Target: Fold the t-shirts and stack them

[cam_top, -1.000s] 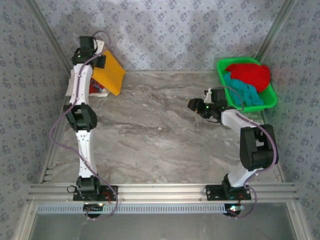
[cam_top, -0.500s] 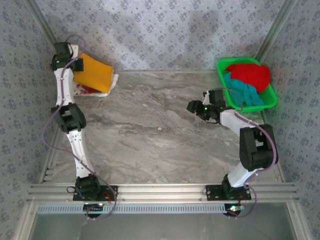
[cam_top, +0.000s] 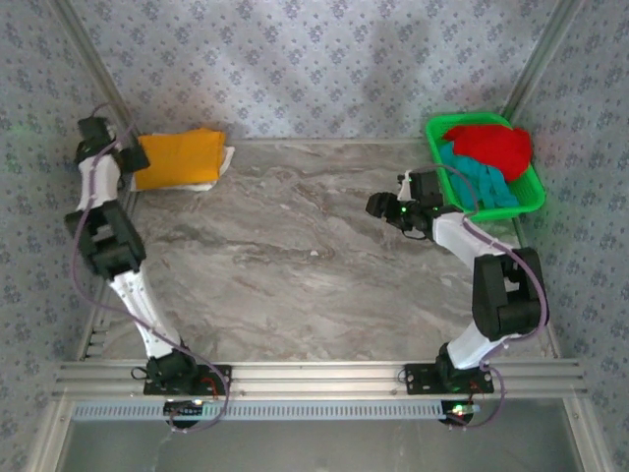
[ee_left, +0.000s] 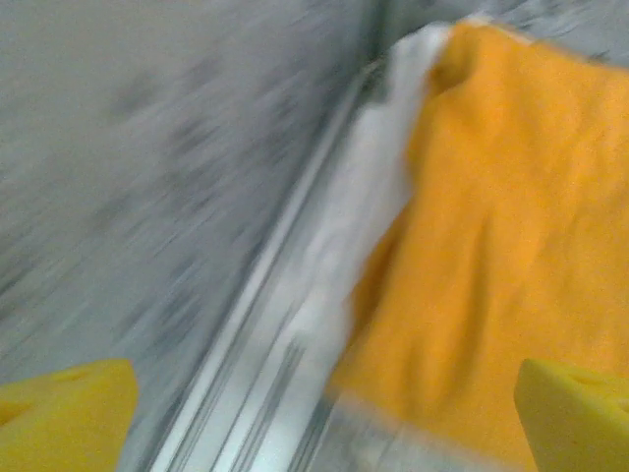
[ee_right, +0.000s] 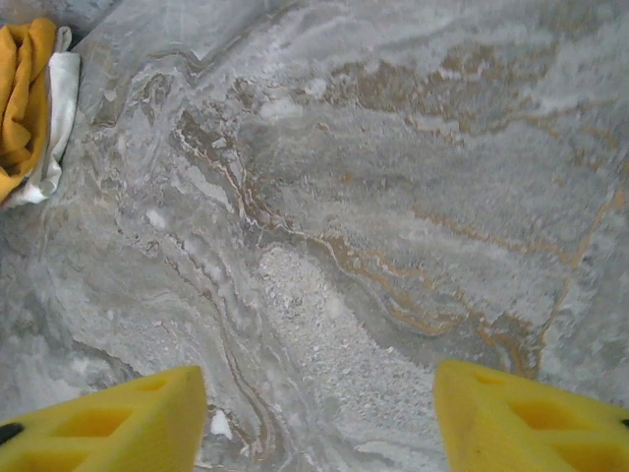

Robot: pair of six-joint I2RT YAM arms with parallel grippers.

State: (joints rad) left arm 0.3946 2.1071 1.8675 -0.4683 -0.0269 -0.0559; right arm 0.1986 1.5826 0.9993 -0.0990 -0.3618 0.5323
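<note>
Nearest, the right claw (cam_top: 378, 205) hung over the bare marble tabletop (cam_top: 295, 265), its yellow fingers (ee_right: 108, 418) spread apart with nothing between them. Just to its right and slightly beyond sat the green basket (cam_top: 435, 130), holding the teal tee (cam_top: 484, 182) heaped under the red tee (cam_top: 491, 143).

Farther off, in the far left corner, the yellow-orange tee (cam_top: 177, 157) lay folded on the white tee (cam_top: 221, 169), its long axis running left to right along the back wall. The left claw (cam_top: 126, 159) stood at that stack's left end, jaws apart and empty. Its wrist view was smeared, so it was probably clear of the cloth, though I could not be sure.

With two tees in the basket, the next pick likely fell to the right arm. It was much the nearer, while the left claw sat well apart across the tabletop.
</note>
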